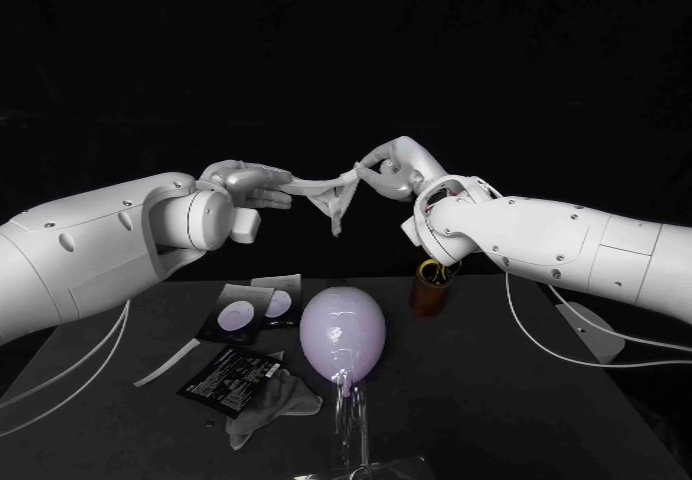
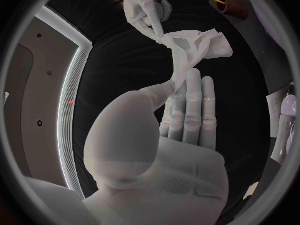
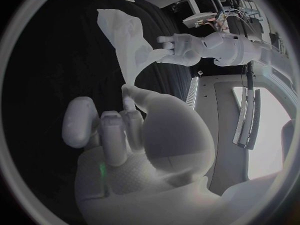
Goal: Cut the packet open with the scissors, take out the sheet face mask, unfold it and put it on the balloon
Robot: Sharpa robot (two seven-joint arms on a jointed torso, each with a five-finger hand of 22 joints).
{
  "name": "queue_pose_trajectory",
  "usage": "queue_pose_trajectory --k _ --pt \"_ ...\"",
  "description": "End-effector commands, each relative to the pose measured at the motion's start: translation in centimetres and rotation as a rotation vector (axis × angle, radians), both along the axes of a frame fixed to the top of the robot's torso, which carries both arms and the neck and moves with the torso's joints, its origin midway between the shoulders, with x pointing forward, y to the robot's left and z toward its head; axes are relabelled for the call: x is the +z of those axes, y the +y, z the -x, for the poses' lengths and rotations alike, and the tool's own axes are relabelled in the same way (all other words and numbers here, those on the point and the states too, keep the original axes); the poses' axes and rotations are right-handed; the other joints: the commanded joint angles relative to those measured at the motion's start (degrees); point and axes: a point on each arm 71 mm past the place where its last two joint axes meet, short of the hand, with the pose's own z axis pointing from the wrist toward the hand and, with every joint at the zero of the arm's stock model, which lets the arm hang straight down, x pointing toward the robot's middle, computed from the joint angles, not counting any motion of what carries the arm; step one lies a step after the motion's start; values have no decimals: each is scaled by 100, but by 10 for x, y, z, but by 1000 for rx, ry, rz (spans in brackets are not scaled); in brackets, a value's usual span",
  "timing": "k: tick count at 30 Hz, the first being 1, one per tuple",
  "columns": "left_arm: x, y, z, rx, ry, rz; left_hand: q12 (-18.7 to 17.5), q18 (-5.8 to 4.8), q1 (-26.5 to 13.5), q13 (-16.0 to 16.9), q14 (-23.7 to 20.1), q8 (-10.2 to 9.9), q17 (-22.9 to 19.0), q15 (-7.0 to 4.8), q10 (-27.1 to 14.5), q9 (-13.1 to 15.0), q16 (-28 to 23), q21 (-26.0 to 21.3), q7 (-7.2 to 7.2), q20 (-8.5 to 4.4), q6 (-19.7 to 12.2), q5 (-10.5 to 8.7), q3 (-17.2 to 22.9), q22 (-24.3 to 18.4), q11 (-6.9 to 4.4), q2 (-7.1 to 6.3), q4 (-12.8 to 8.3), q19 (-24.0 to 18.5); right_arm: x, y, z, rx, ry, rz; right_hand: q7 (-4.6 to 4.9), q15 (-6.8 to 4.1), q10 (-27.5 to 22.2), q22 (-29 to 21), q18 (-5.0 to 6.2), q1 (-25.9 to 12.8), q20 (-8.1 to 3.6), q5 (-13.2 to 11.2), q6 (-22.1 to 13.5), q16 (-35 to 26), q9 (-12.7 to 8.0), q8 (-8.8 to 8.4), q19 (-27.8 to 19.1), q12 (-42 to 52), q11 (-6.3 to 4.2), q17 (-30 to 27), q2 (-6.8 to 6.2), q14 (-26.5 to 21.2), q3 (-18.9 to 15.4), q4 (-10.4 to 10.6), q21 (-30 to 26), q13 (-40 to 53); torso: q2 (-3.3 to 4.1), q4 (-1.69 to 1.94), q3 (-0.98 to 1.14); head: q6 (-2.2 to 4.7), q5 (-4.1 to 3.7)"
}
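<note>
Both hands are raised above the table with the white sheet mask [image 1: 330, 191] stretched between them. My left hand [image 1: 254, 185] pinches one end of it and my right hand [image 1: 392, 164] pinches the other. A loose fold hangs down from the middle. In the left wrist view my left hand [image 2: 181, 115] holds the mask [image 2: 190, 47] at its fingertips, and the right hand [image 2: 147, 7] holds the far end. In the right wrist view the mask [image 3: 122, 35] runs from my right hand [image 3: 125, 130] to the left hand [image 3: 181, 47]. The pale purple balloon [image 1: 342, 330] stands below on a clear stand [image 1: 353, 425].
The cut black packet [image 1: 224, 378] lies left of the balloon, with a grey crumpled piece [image 1: 274, 402] beside it. Two small printed packets [image 1: 238, 308] lie behind it. A brown cup [image 1: 430, 292] holding a yellow-handled tool stands right of the balloon.
</note>
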Motion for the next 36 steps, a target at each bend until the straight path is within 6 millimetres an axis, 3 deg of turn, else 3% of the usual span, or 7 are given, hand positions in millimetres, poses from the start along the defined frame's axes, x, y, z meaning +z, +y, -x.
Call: queue_pose_trajectory --k 1,14,19,22,26,30,36 --pt "10 -1 -2 28 -37 0 26 60 27 3 10 -33 10 -50 99 -1 -37 29 -9 -39 45 19 31 7 -59 1 -4 -17 7 3 -1 12 -43 58 -39 -47 384 6 46 53 -4 15 93 22 24 36 33 19 -42 1506 3 597 42 -5 37 1173 4 4 -1 21 -22" --pt "24 1 -7 49 -57 -32 17 57 17 4 22 -65 27 -50 111 -8 -53 57 -7 -47 74 19 59 27 -58 -26 -19 -29 17 8 -7 7 -66 85 -48 -50 397 49 37 33 -14 15 109 22 31 48 61 40 -50 1506 -20 597 89 -28 70 1189 -18 -8 -3 109 10" --pt "16 -1 -3 40 -59 -28 10 56 3 4 37 -85 44 -53 121 -10 -64 76 -11 -48 97 19 79 38 -61 -33 -12 -28 11 13 -2 26 -60 77 -49 -57 393 69 32 1 -15 15 113 22 33 51 72 27 -52 1506 -30 597 110 -18 84 1179 25 7 -16 12 -42" --pt "10 -3 -2 33 -37 -44 8 57 0 4 38 -93 48 -53 125 -11 -70 82 -11 -52 104 18 82 43 -62 -42 -18 -33 7 14 -3 26 -40 75 -54 -57 399 81 30 7 -18 16 114 22 35 53 80 39 -56 1506 -35 597 128 -33 94 1188 -14 -2 -17 87 -17" --pt "9 -4 -1 39 -55 -44 6 54 -14 4 49 -98 57 -53 132 -9 -72 90 -12 -49 118 19 84 47 -62 -43 -6 -29 2 19 1 45 -31 67 -53 -61 397 72 32 -10 -20 16 116 22 36 55 73 33 -56 1506 -41 597 145 -30 85 1184 23 -5 -24 -8 -7" --pt "3 -2 -1 39 -36 -55 1 55 -14 4 55 -111 65 -55 137 -10 -81 99 -14 -53 127 18 94 53 -64 -50 -12 -33 -1 18 1 40 -14 60 -58 -61 409 94 28 -5 -25 18 119 22 38 58 88 56 -61 1506 -49 597 180 -54 101 1202 -7 12 -21 65 -12" --pt "0 5 0 43 -38 -48 -5 55 -10 3 53 -124 71 -56 135 -12 -91 103 -15 -54 129 19 106 56 -64 -51 -16 -38 -7 15 7 47 7 49 -59 -64 404 99 27 -14 -27 20 119 22 40 60 92 41 -62 1506 -56 597 211 -64 103 1191 12 -4 -26 35 -18"
